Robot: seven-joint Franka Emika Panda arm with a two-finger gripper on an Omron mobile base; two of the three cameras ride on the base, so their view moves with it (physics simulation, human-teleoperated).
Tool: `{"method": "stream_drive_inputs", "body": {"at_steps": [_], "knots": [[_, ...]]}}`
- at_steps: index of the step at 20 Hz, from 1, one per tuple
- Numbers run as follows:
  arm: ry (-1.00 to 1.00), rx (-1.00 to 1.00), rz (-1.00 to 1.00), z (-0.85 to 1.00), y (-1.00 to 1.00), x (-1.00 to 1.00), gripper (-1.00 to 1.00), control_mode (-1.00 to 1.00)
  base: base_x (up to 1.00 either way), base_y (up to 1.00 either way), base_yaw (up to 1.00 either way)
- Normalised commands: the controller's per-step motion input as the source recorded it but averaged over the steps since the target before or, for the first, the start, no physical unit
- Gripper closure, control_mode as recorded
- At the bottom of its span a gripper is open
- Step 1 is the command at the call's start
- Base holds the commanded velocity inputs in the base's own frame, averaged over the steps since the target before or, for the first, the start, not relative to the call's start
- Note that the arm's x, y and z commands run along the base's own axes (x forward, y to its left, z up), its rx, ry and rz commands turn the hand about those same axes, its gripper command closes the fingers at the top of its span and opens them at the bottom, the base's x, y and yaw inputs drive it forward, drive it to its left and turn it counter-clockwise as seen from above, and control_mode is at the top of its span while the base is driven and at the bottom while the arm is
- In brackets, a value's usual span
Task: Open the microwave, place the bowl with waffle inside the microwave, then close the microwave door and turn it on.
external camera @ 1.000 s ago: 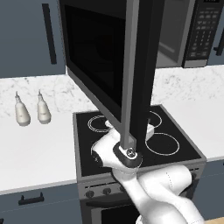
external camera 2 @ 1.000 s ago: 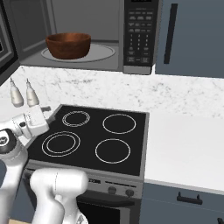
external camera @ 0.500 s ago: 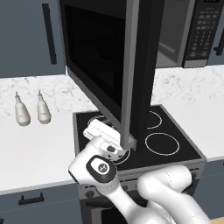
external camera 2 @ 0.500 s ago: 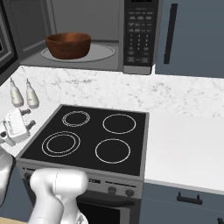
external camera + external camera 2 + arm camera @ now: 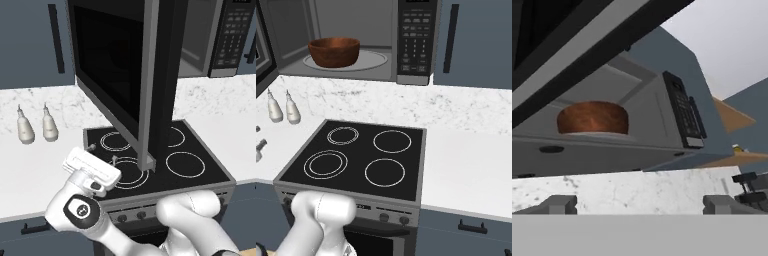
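The microwave stands open above the counter, its keypad on the right. The microwave door is swung far out over the stove, its edge toward the left base camera. On the turntable inside sits the reddish-brown bowl, which also appears in the hand view. Its rim hides what is in it. My gripper hangs low over the stove's front left, below and left of the door's bottom corner, open and holding nothing. Its fingertips peek in at the left edge, and in the hand view the gripper points up at the cavity.
A black four-ring stovetop lies under the microwave, set in a white marble counter. Two small shaker bottles stand on the counter left of the stove. Dark blue cabinets flank the microwave.
My hand has drawn away from the door's bottom edge, moving left and toward the base. The door and the bowl have stayed put.
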Motion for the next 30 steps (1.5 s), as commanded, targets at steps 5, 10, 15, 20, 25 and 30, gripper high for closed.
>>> {"method": "stream_drive_inputs", "body": {"at_steps": [5,10,15,20,25,30], "knots": [[-0.20,0.00,0.02,0.24,0.37,-0.20,-1.00,-1.00,0.00,0.00,0.00],[-0.30,0.10,0.04,0.52,0.02,-0.39,-1.00,-1.00,0.00,0.00,0.00],[-0.31,0.16,0.08,0.57,0.00,-0.50,-1.00,-1.00,0.00,0.00,0.00],[-0.24,0.17,0.08,0.53,0.00,-0.17,-1.00,-1.00,0.00,0.00,0.00],[-0.20,0.16,0.13,0.35,-0.04,-0.01,-1.00,-1.00,0.00,0.00,0.00],[-0.15,0.22,0.18,0.13,-0.21,0.00,-1.00,-1.00,0.00,0.00,0.00]]}}
